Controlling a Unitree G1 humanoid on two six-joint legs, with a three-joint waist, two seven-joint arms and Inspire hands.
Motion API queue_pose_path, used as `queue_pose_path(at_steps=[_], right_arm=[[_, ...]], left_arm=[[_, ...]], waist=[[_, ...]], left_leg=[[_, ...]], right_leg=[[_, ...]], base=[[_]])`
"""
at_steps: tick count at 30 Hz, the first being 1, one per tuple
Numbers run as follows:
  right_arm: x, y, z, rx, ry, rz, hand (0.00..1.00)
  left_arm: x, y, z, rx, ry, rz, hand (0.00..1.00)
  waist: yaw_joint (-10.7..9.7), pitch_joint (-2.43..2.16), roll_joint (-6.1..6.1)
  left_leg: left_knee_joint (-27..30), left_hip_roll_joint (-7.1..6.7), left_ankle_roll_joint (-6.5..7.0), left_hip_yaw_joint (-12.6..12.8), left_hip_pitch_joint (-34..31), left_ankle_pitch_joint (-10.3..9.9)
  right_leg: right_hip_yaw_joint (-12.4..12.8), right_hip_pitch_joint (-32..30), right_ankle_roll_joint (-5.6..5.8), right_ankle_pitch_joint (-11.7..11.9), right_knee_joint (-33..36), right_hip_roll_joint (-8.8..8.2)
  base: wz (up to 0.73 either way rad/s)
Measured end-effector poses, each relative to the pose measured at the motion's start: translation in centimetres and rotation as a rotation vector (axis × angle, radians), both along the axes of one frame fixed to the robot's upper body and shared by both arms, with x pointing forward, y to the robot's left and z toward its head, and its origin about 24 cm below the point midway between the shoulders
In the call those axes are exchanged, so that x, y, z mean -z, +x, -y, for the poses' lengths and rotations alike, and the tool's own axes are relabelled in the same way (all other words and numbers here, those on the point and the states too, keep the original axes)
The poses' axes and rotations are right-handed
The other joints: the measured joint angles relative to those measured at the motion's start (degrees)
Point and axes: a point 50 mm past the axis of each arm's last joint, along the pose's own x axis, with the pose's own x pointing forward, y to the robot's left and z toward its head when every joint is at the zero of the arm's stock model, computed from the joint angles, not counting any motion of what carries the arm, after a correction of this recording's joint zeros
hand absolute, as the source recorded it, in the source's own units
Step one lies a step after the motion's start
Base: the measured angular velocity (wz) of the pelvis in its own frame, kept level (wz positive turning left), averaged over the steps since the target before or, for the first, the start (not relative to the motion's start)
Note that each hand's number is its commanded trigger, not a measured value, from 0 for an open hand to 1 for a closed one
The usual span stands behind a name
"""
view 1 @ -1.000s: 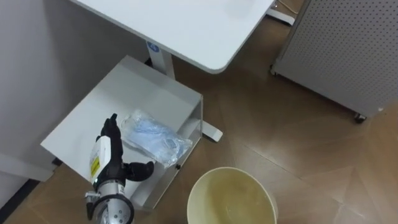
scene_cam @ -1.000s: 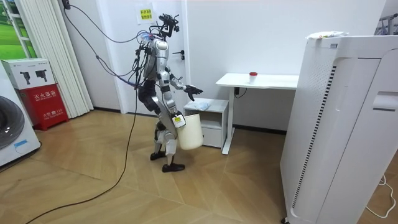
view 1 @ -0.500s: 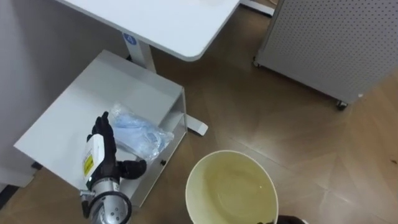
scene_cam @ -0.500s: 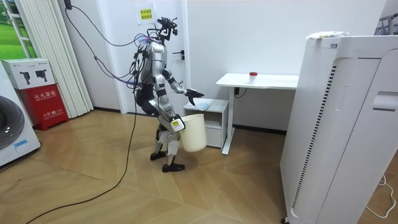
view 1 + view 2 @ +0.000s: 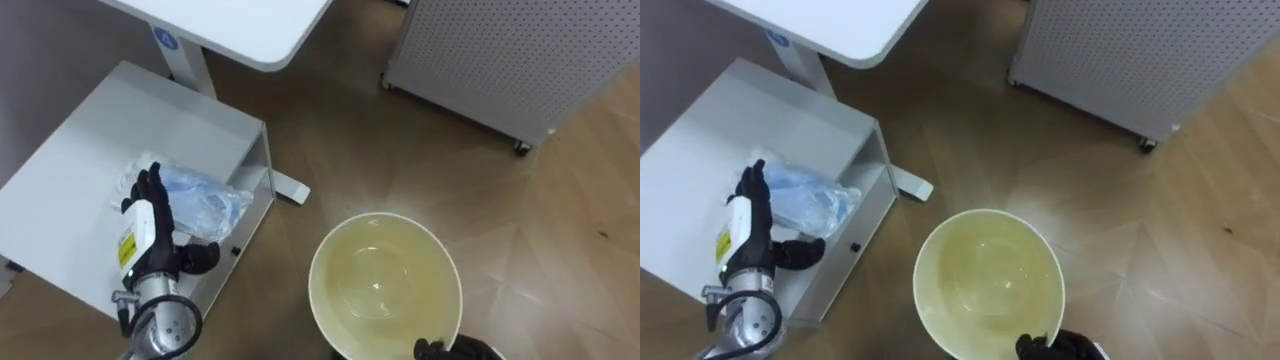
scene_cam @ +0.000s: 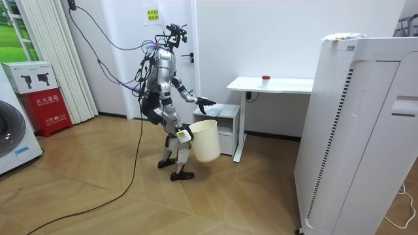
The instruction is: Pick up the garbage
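Observation:
A clear plastic bag of blue stuff lies on the top of a low white cabinet, near its front corner. My left hand hovers over the bag's left end, fingers straight and open, thumb out to the side. A cream waste bin hangs to the right of the cabinet, empty inside. My right hand grips its near rim with dark curled fingers. In the room view I stand facing the cabinet, left hand stretched over it, bin held low at my right side.
A white desk overhangs the cabinet's far side, its foot on the wooden floor. A grey perforated unit on castors stands at the upper right. A large white appliance fills the room view's right.
My left hand has come forward over the bag. The bin has swung forward beside the cabinet, and my view has shifted right.

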Motion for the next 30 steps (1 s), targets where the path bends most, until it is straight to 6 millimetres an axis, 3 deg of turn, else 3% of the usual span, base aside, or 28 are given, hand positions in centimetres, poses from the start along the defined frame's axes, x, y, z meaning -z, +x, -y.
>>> queue_pose_path(at_steps=[7,8,9,11,12,20,30], right_arm=[[-0.8,0.6,1.1,0.027,0.017,0.037,1.00],[-1.0,0.8,1.1,0.028,0.019,0.047,1.00],[-1.1,0.8,1.2,0.026,0.020,0.050,1.00],[-1.3,1.1,1.3,0.030,0.025,0.065,1.00],[-1.5,1.1,1.4,0.032,0.030,0.072,1.00],[-1.6,-0.1,2.2,0.045,0.061,0.081,1.00],[-0.9,-1.0,3.5,0.107,0.063,0.013,1.00]], left_arm=[[-0.2,0.3,-0.6,0.054,0.212,-0.041,0.00],[-0.4,0.5,-0.5,0.060,0.241,-0.039,0.21],[-0.5,0.5,-0.5,0.064,0.255,-0.040,0.49],[-0.8,0.9,-0.3,0.078,0.300,-0.040,0.80],[-0.9,1.0,-0.4,0.079,0.314,-0.040,1.00],[-2.8,1.7,-2.4,0.042,0.434,0.003,1.00],[-3.2,2.3,-2.6,0.027,0.463,-0.048,1.00]], waist=[[-1.11,-0.02,0.05],[-1.13,0.00,0.11],[-1.14,-0.01,0.11],[-1.19,-0.01,0.15],[-1.20,-0.02,0.16],[-1.44,-0.04,0.17],[-1.60,-0.17,0.39]], left_leg=[[4.41,0.02,0.15,-0.09,-5.12,-1.28],[5.31,0.04,0.09,-0.21,-6.17,-1.48],[5.72,0.03,0.09,-0.26,-6.61,-1.61],[7.07,0.03,0.19,-0.50,-8.18,-1.87],[7.44,-0.01,0.16,-0.55,-8.63,-1.93],[8.54,0.16,-0.03,-0.50,-9.17,-2.27],[8.31,0.15,-0.16,-0.55,-8.94,-2.26]], right_leg=[[0.82,-5.27,0.00,-0.73,4.06,0.03],[0.91,-6.24,-0.01,-0.85,4.82,0.04],[0.98,-6.78,-0.04,-0.95,5.25,0.03],[1.16,-8.21,0.02,-1.26,6.52,0.03],[1.25,-8.74,-0.01,-1.32,6.92,-0.01],[1.12,-9.32,-0.40,-1.86,8.27,-0.76],[1.11,-9.18,-0.43,-1.84,8.15,-0.68]], base=[[-0.03],[0.00],[0.00],[0.02],[0.04],[0.02],[0.00]])
